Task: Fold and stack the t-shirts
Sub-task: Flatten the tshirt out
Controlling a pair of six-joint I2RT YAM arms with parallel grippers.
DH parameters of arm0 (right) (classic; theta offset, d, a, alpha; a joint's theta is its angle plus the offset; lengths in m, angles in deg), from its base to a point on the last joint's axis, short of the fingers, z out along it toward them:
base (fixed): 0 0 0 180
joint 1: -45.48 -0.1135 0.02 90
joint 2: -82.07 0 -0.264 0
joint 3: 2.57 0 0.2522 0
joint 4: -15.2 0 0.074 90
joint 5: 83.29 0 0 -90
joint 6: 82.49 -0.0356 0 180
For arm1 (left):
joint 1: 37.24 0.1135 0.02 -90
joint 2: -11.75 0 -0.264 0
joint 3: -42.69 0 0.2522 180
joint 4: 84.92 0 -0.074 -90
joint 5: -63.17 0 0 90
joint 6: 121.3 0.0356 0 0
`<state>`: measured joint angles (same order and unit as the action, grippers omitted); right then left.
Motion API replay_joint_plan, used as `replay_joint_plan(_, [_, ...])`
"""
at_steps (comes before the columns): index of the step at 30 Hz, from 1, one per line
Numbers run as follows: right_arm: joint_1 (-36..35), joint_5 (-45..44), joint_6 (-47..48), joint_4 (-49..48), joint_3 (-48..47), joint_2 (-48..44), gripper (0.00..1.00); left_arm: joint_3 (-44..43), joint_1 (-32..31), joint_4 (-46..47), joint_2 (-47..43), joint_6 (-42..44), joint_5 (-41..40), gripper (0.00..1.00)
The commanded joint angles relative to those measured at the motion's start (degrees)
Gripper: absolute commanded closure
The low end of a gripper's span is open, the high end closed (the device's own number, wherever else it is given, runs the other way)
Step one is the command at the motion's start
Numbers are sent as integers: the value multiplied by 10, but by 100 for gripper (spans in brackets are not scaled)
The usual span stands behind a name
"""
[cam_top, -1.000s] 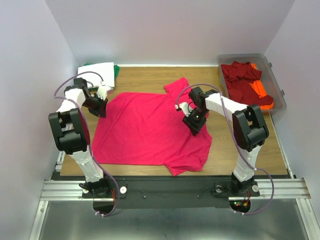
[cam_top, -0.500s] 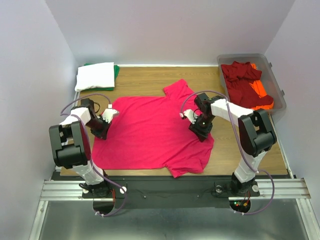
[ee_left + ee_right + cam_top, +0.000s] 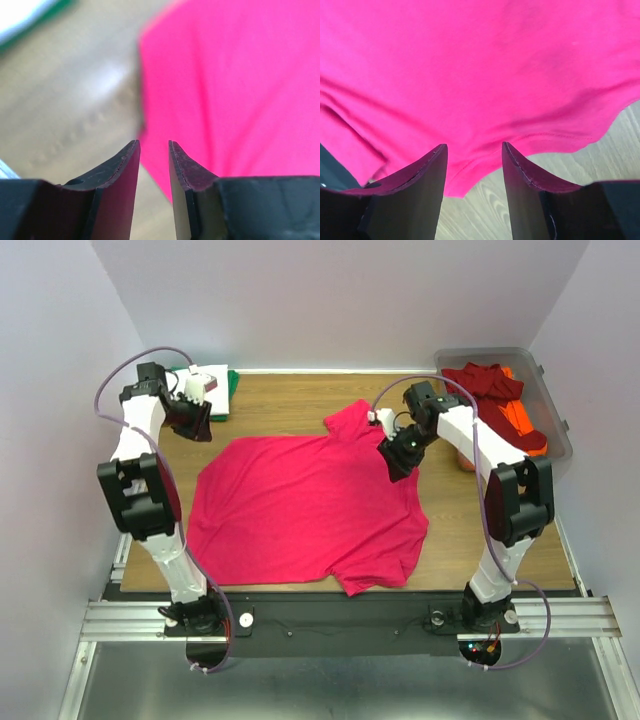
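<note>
A bright pink-red t-shirt (image 3: pixel 310 505) lies spread flat on the wooden table, with one sleeve pointing to the back. My left gripper (image 3: pixel 196 426) hangs above bare wood just off the shirt's back left corner. In the left wrist view (image 3: pixel 154 145) its jaws are narrowly apart with nothing between them, and the shirt's edge (image 3: pixel 240 90) is blurred below. My right gripper (image 3: pixel 397 460) hovers over the shirt's right shoulder. In the right wrist view (image 3: pixel 474 147) it is open and empty above the shirt's hemmed edge (image 3: pixel 485 100).
A folded white t-shirt (image 3: pixel 215 380) lies on a green one (image 3: pixel 234 388) at the back left, beside my left gripper. A clear grey bin (image 3: pixel 556 415) at the back right holds dark red (image 3: pixel 485 390) and orange (image 3: pixel 527 438) shirts.
My left gripper left the shirt's left edge and swung up to the back left. My right gripper moved back along the shirt's right side. The shirt's left edge now lies narrower.
</note>
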<state>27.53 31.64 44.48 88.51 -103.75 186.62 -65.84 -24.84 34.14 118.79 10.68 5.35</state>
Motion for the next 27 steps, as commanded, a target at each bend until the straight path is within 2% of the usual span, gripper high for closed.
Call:
replay_joint_plan(1, [22,38,-42,7,-37,36,47,-45,3,44,78,-104,10,59])
replay_joint_plan(5, [37,36,-55,2,-55,46,47,-72,1,51,120,-124,28,59])
replay_joint_plan(14, [42,24,-56,-5,-39,46,47,-31,1,74,149,-152,87,55])
replay_joint_plan(22, [42,11,-52,-3,-41,50,47,-26,0,88,189,-167,85,56])
replay_joint_plan(25, [42,11,-52,-4,-43,50,47,-28,-1,97,193,-169,75,58])
replay_joint_plan(27, [42,10,-53,-3,-43,50,47,-24,-1,109,186,-171,67,65])
